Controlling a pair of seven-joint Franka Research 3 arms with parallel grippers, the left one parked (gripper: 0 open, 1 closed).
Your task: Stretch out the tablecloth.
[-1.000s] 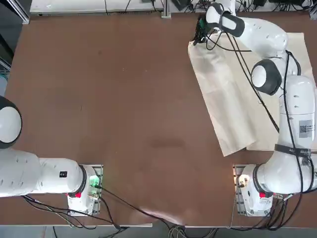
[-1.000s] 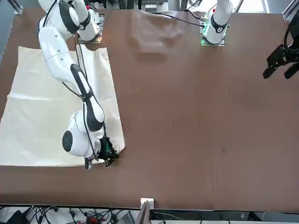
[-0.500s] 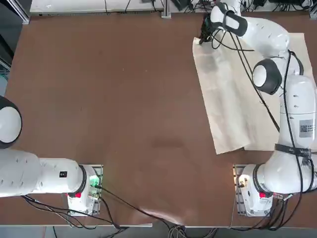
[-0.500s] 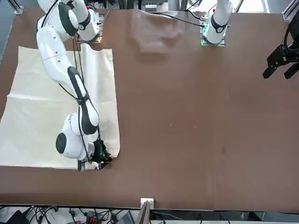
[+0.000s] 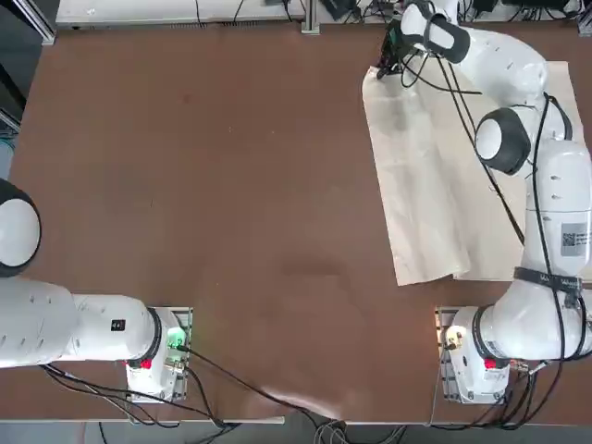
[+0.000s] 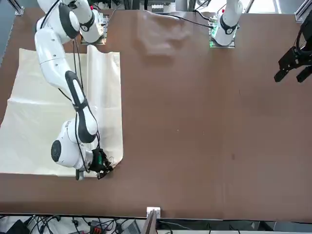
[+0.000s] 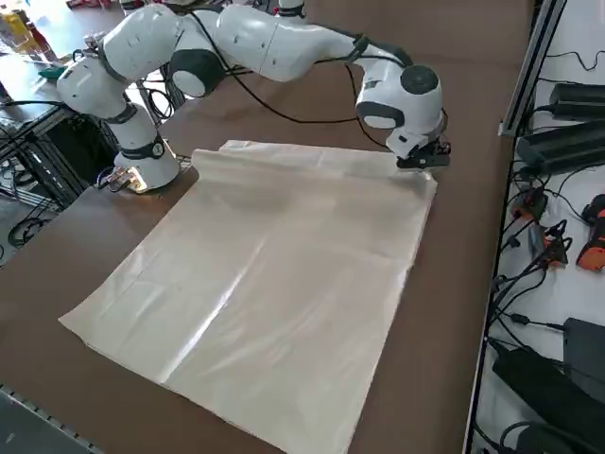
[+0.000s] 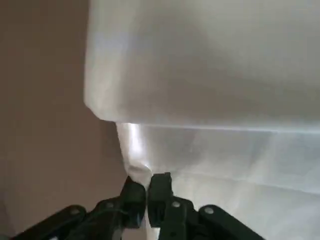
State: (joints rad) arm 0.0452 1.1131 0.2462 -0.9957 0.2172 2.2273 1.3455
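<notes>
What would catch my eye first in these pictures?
Probably the big cream cloth spread over one side of the brown table. Next, the white robot arm bending above it, its right gripper at the cloth's edge, closed on a bit of it.

Reads cream-beige on the tablecloth (image 7: 284, 312), plain, no print; shines whitish along a crease. Looks matt brown on the table (image 5: 203, 185), paler in glare near the bases. Shows white with dark grey bands on the right arm (image 7: 274, 47), red at its base. Black on the right gripper (image 8: 146, 195), at the cloth's edge; black on cables (image 5: 462, 125).
</notes>
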